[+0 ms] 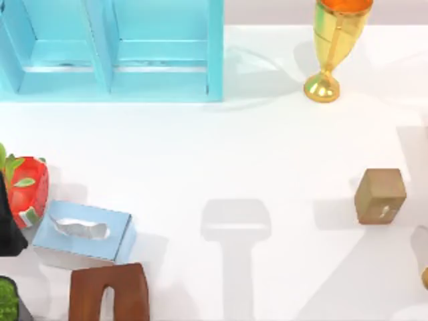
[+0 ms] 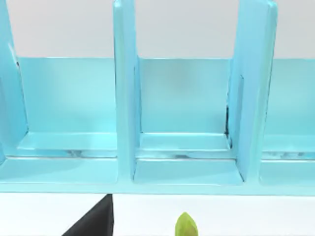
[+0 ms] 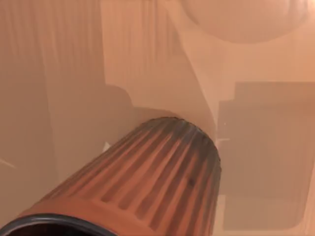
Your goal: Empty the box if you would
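**Box not yet emptied, no grip to be seen**

The left arm's dark bulk, which I took for the left gripper (image 1: 9,224), sat at the left edge of the surface (image 1: 221,147) in the top view. Whether it was spread or closed, or had hold of anything, I could not tell. A red strawberry-shaped pot (image 1: 28,189) touched it or overlapped it on the far side, and a green leaf tip (image 2: 186,227) showed at the edge of the left wrist view, in front of the blue shelf (image 2: 125,98).

Two things could be the box. The tissue box (image 1: 85,233) lay just beside that gripper, towards the right arm's side, with a pale tissue (image 1: 80,229) in its slot. The brown box (image 1: 380,195) stood well apart from it, far across the surface, and looked closed. No contents lay beside either one, so I judged the task hardly begun: whichever was meant, everything in it was left to take out.

The right wrist view looked along a ribbed tube (image 3: 147,182) lying close under the camera; what it belonged to I could not tell.

No brand or writing could be read. The brown box bore a small pale mark (image 1: 386,212), too small to make out.
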